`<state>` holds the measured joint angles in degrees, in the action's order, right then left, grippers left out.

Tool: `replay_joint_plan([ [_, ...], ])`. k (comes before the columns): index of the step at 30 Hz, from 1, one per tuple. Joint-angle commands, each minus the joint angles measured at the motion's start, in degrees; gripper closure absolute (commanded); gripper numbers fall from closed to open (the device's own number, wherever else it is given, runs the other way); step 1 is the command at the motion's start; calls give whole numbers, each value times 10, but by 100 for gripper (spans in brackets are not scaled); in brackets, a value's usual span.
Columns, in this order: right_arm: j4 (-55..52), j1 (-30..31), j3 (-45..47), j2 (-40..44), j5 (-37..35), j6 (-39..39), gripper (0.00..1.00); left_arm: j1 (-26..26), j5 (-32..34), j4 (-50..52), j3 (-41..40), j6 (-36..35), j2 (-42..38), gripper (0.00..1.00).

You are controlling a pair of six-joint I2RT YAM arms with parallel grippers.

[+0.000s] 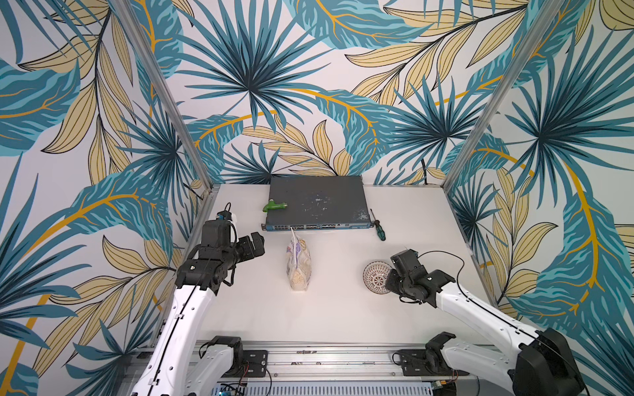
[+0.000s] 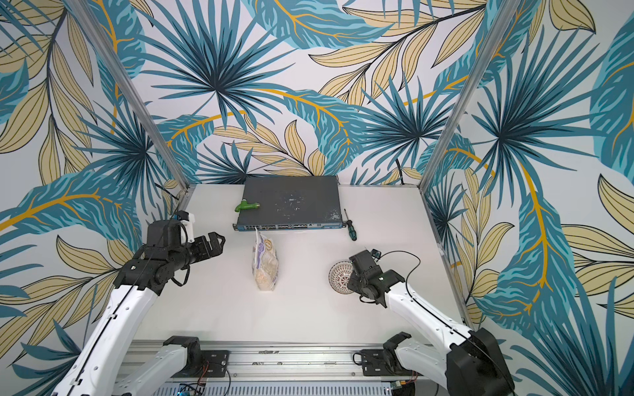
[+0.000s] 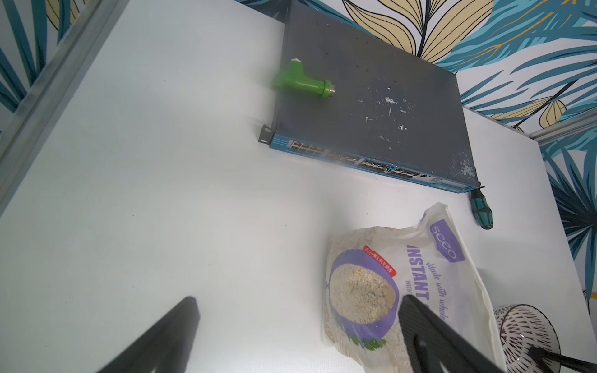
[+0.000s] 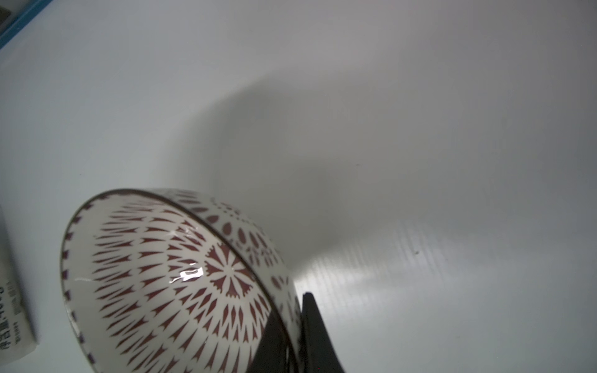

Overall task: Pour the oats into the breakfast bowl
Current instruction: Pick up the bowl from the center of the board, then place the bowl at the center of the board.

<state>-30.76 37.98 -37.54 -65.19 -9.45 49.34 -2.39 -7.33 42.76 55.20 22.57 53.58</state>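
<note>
Right pincer (image 4: 290, 310) clamps the bowl (image 4: 155, 277) rim, one finger inside, likely to move it. Left pincer (image 1: 253, 244) stands wide open near the oats (image 1: 297, 269), untouched.

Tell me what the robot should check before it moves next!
1. The right pincer grips the breakfast bowl by its rim: ok, one finger on each side of the wall.
2. The left pincer is open: ok, jaws wide.
3. The oats bag stands upright: ok.
4. The oats bag is held: not ok, the left pincer is apart from it.
5. The breakfast bowl is empty: ok, no flakes inside.
6. The bag's top is open: cannot tell.
</note>
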Motion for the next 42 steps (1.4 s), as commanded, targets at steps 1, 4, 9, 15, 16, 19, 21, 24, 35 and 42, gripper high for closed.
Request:
replay_joint_plan([
  [1, 61, 42, -50, -44, 12, -2, 100, 3, -3, -6, -9, 3, -3, 0],
  [4, 105, 63, -75, -101, 37, -20, 100, 4, -1, -7, -9, 3, -3, 0],
  [9, 148, 96, -112, -174, 59, -35, 100, 3, 0, -7, -9, 3, -3, 0],
  [15, 187, 119, -135, -229, 84, -38, 100, 4, 1, -6, -9, 2, -4, 0],
  [16, 190, 121, -134, -234, 89, -36, 100, 3, 1, -6, -9, 2, -4, 0],
  [19, 196, 125, -131, -247, 99, -28, 100, 4, 1, -5, -10, 3, -4, 0],
  [21, 196, 130, -129, -255, 108, -24, 100, 4, 1, -5, -9, 3, -5, 0],
  [24, 189, 138, -127, -267, 111, -22, 100, 4, 0, -4, -9, 3, -5, 0],
  [35, 158, 148, -133, -271, 78, -20, 70, 4, 0, -4, -10, 4, -6, 0],
  [42, 128, 148, -162, -244, 65, -29, 56, 4, 2, -3, -10, 4, -7, 0],
])
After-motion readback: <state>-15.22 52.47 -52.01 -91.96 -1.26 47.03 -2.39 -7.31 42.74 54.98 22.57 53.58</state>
